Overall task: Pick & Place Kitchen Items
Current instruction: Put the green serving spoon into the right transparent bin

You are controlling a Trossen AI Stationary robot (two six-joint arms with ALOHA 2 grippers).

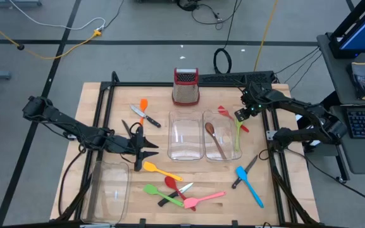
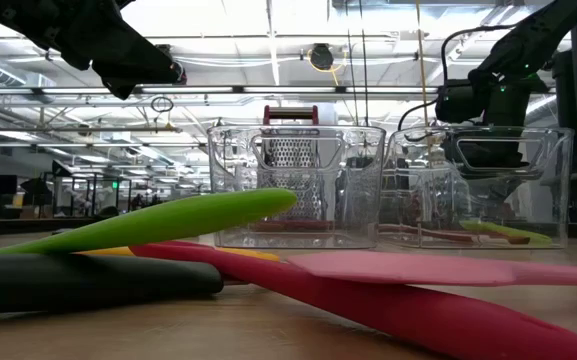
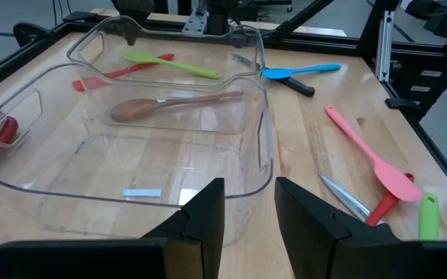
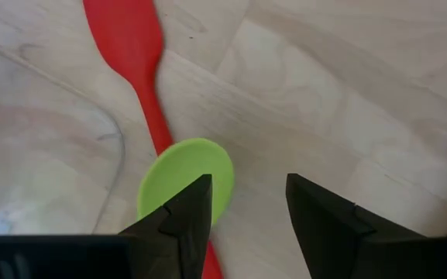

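The green spatula (image 1: 237,134) lies along the right wall of the right-hand clear tray (image 1: 227,155), its round head at the far end, directly below the right gripper (image 1: 240,116). In the right wrist view that head (image 4: 186,178) shows just off one fingertip, outside the gap, overlapping a red spatula (image 4: 134,58) beneath it. The jaws stand apart and hold nothing, a stance that fits reaching for the green spatula. A brown spoon (image 1: 214,137) lies on the floor of the same tray, so this tray appears to serve as the collecting bin.

The middle tray (image 1: 184,135), just left of it, holds no utensil. Behind both stands the metal grater (image 1: 185,85).

Nearer than the right-hand tray, loose items are not yet sorted: a blue spatula (image 1: 250,187) and a black-handled knife (image 1: 243,172) to its near right, and a yellow spatula (image 1: 157,170), green spoon (image 1: 162,193) and pink spatula (image 1: 202,199) to its near left.

The left gripper (image 1: 149,149) hovers left of the middle tray, fingers narrowly parted and empty, probably positioned for that near-left cluster.
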